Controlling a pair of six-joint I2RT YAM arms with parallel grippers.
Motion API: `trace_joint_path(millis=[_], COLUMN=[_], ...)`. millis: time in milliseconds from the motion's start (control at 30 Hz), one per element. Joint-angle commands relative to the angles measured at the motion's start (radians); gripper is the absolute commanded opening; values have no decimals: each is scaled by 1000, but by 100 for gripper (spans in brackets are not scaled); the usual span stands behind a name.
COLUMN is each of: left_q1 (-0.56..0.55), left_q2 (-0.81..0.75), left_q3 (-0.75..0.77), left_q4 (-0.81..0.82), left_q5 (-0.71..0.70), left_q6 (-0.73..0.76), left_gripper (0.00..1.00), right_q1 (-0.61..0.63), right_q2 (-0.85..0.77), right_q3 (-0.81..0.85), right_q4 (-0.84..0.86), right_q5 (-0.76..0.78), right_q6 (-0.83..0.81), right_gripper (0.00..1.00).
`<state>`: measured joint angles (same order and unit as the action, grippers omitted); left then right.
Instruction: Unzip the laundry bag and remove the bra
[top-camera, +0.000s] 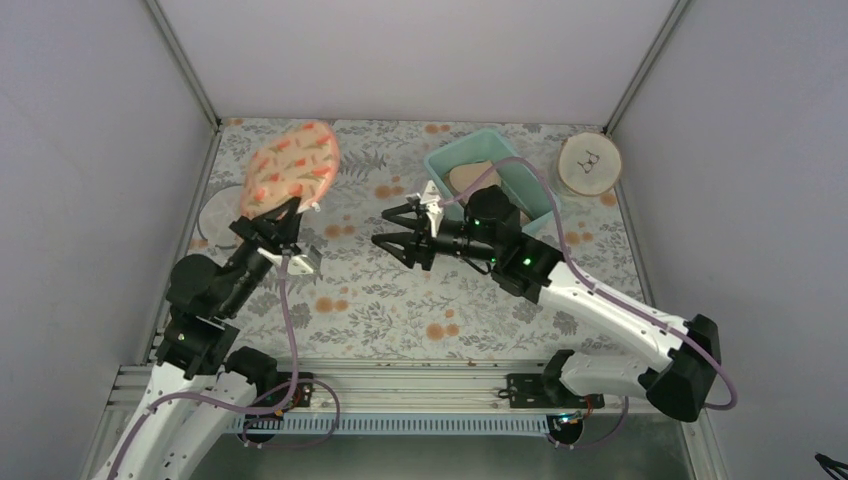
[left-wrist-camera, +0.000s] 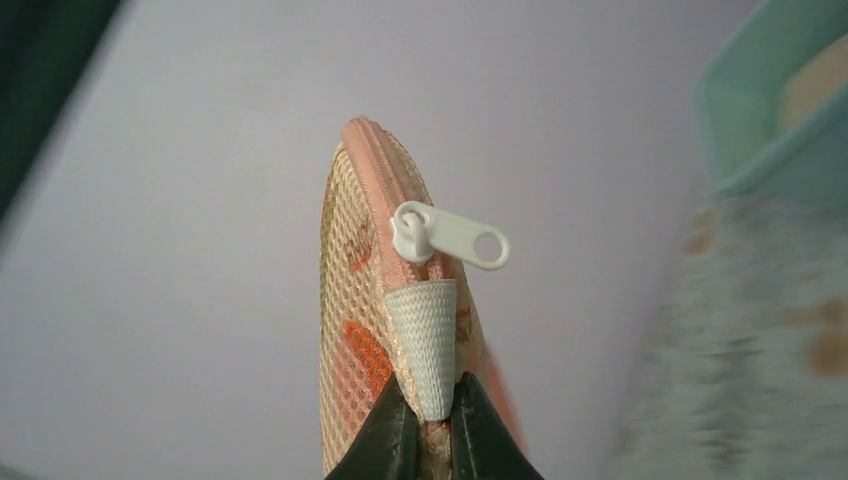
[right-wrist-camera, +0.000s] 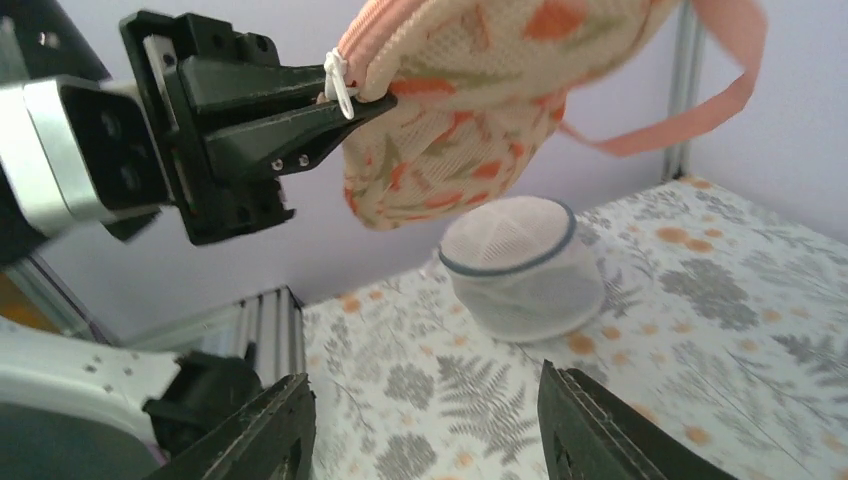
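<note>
The laundry bag (top-camera: 292, 168) is a peach-pink mesh pouch with orange leaf print, held up in the air at the back left. My left gripper (top-camera: 284, 214) is shut on its rim, pinching the white fabric tab (left-wrist-camera: 425, 345) at the zipper's end. The white zipper pull (left-wrist-camera: 452, 236) sits just above the tab and the zipper looks closed. The bag also shows in the right wrist view (right-wrist-camera: 480, 100), with a pink strap (right-wrist-camera: 700, 110) hanging off it. My right gripper (top-camera: 393, 228) is open and empty, a little right of the bag. The orange bra is hidden.
A round white mesh drum (right-wrist-camera: 522, 268) sits on the floral tablecloth below the bag, mostly hidden in the top view (top-camera: 215, 215). A teal bin (top-camera: 488, 172) holding something beige stands at the back right. A round cream mesh drum stands in the far right corner.
</note>
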<state>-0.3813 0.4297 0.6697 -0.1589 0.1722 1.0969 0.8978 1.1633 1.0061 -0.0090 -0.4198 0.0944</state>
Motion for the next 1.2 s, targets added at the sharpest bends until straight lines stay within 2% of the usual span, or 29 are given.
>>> trace_joint_path(millis=[0,267,533,767,900,1067,1167], left_q1=[-5,-7,-8,-8,-8,-9,-9], left_q2=[-17,-13,10,45,49,51,53], left_q3=[-45,-90,-86,-63,-56,-49,-50], left_q4=[369,504,476,464,458,451,450], left_q5=[-93,-35,19,3,-1,0,5], left_q6=[337,593,716,736,740,742,742], left_gripper=[2,2,2,2,2,2,2], right_q1=[50,119,126,159,169,168,168], right_q2=[73,229,269,303,322,330,344], right_q3=[70,239,278,291,302,296,306], right_q4=[199,253,302,309,309,321,319], right_q5=[-1,26,53,114,181,179,183], right_q6=[119,-51,-40,-6,35,100,106], right_gripper=[58,58,55,55,47,42,34])
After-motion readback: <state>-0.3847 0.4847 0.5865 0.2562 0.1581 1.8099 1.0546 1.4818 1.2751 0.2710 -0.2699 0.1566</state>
